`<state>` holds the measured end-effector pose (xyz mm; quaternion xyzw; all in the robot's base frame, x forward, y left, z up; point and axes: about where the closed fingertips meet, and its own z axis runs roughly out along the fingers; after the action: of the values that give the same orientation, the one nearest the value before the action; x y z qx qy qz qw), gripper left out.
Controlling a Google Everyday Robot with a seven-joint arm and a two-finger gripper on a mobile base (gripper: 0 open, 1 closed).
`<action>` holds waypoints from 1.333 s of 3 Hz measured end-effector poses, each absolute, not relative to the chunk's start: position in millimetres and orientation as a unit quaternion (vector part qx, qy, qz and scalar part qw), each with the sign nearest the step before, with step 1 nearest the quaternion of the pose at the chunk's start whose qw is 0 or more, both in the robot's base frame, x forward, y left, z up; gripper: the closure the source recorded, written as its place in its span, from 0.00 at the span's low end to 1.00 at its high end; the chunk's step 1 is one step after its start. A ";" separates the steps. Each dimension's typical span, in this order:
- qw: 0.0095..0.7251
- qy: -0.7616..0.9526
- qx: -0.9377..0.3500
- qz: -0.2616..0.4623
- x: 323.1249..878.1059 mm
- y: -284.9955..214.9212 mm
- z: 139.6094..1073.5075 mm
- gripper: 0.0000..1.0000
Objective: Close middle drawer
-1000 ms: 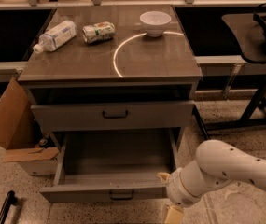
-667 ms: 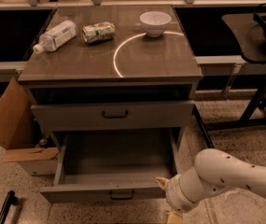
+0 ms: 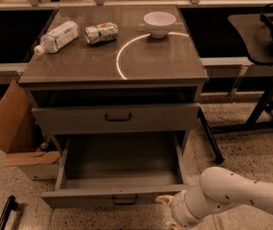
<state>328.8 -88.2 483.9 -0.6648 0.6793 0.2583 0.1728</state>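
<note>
The middle drawer (image 3: 112, 198) is pulled far out of the grey cabinet. Its low flat front with a small dark handle faces me, and its inside is empty. Above it, the taller-fronted drawer (image 3: 117, 119) stands slightly out. My gripper (image 3: 171, 211) is at the end of the white arm (image 3: 232, 195) at the lower right. It is just in front of the right end of the middle drawer's front, close to or touching it. The lowest drawer is hidden below.
On the cabinet top (image 3: 126, 61) lie a plastic bottle (image 3: 57, 36) and a crushed can (image 3: 101, 33), and a white bowl (image 3: 159, 23) stands there. An open cardboard box (image 3: 16, 128) is beside the cabinet on the left. Black stand legs (image 3: 263, 109) are on the right. A black bar (image 3: 5, 212) lies on the floor.
My arm and gripper have moved down and a little left, nearer the right end of the middle drawer's front. The drawer is as far out as before.
</note>
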 end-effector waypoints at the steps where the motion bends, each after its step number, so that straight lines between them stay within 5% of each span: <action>1: 0.176 0.685 -0.658 0.260 329.9 -94.7 463.2 0.42; 3: 0.199 0.737 -0.599 0.240 367.0 -107.7 420.4 0.89; 4: 0.213 0.763 -0.574 0.210 389.3 -110.4 409.2 1.00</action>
<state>389.3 -110.4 409.2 -0.5736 0.7626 0.2098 0.2131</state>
